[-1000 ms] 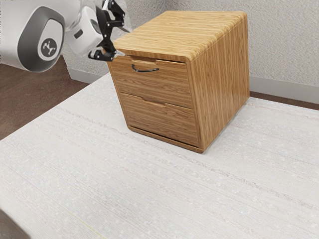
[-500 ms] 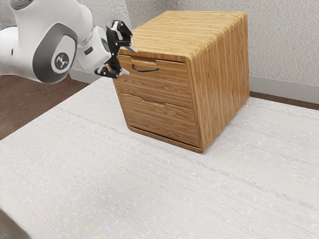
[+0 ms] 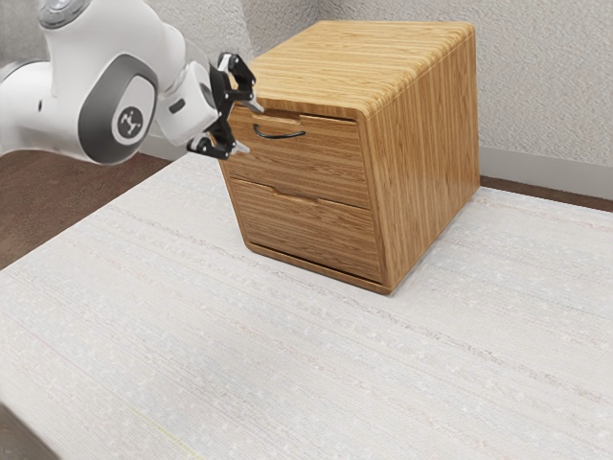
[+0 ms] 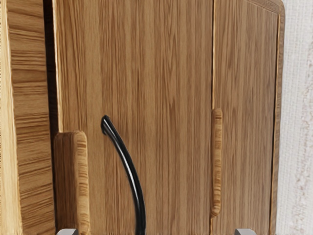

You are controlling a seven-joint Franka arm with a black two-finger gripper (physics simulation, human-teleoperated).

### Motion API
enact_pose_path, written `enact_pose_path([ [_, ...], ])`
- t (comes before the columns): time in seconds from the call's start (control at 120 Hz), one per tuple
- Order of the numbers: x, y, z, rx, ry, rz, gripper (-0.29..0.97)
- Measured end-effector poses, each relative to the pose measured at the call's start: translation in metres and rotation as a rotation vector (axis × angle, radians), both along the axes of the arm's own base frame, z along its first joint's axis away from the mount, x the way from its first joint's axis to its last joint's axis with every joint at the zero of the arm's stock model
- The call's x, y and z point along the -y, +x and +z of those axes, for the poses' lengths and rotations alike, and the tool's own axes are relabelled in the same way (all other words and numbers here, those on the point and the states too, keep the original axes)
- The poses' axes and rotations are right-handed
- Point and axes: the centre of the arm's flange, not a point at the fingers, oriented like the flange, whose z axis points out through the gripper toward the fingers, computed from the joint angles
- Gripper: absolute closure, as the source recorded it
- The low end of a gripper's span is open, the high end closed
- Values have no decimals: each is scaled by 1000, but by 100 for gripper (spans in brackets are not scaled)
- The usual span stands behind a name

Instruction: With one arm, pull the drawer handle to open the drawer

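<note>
The gripper [image 3: 245, 125] has its fingers spread apart, holding nothing, just beside the dark handle [image 3: 279, 134] on the top drawer [image 3: 316, 163]. The drawer front lies flush in the wooden cabinet [image 3: 421, 144], so its inside is hidden. In the wrist view the edge of the picture cuts off the handle's near end.

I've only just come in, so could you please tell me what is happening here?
A Franka arm is working at a wooden cabinet that stands on the table. Its gripper is open, with the fingers spread one above the other, close to the black handle of the top drawer, at the handle's end on the exterior view's left. It has not closed on the handle. The top drawer looks shut, so the pull has not begun.
</note>
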Motion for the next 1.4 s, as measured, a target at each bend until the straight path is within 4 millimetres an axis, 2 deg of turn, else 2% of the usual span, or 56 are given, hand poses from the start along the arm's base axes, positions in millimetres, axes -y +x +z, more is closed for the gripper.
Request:
enact_pose_path([
  [0.092, -7, 5, 0, 4, -3, 7, 30],
  [0.258, -16, 16, -13, -12, -13, 10, 30],
  [0.55, 3, 31, -31, -37, -27, -31, 30],
  [0.767, -4, 29, -30, -36, -26, -18, 30],
  [0.967, -7, 34, -40, -50, -31, -17, 30],
  [1.133, -21, 34, -44, -55, -32, 4, 30],
  [1.4, -17, 35, -44, -56, -31, -4, 38],
])
